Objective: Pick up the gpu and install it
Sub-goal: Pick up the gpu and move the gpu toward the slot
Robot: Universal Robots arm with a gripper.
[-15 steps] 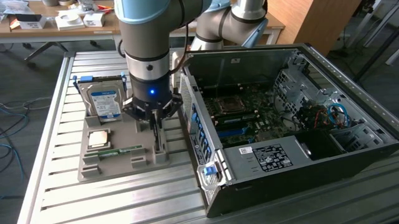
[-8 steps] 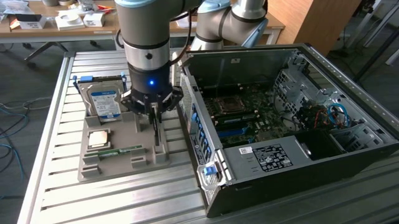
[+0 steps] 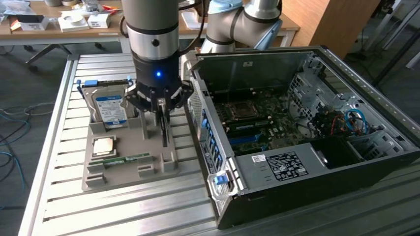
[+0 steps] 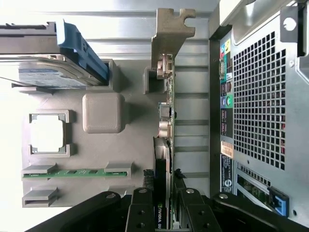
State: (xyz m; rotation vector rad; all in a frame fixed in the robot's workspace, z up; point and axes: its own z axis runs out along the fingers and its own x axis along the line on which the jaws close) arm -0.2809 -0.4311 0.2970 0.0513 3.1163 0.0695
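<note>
The gripper (image 4: 162, 187) stood low over the grey tray (image 3: 125, 173); its two fingers (image 4: 141, 205) were drawn in narrowly and pressed against either face of the graphics card (image 4: 166, 121), so it appeared closed on the card's upper edge. The card hung on edge, out of its slot, above the side of the tray nearest the computer case (image 4: 260, 96); it looked lifted rather than seated there, with its metal bracket (image 4: 170, 34) at the far end from the fingers.

Further along the tray lay the memory stick (image 3: 128, 159) and a square chip (image 3: 105, 146); the hard drive (image 3: 110, 105) stood upright at the back. The case lay open just beside the tray, its motherboard (image 3: 262, 118) exposed.

The hold sat near one end of a long thin card, so the free end could sag or twist in a lift. The case wall was close, and the bracket could catch on it.
</note>
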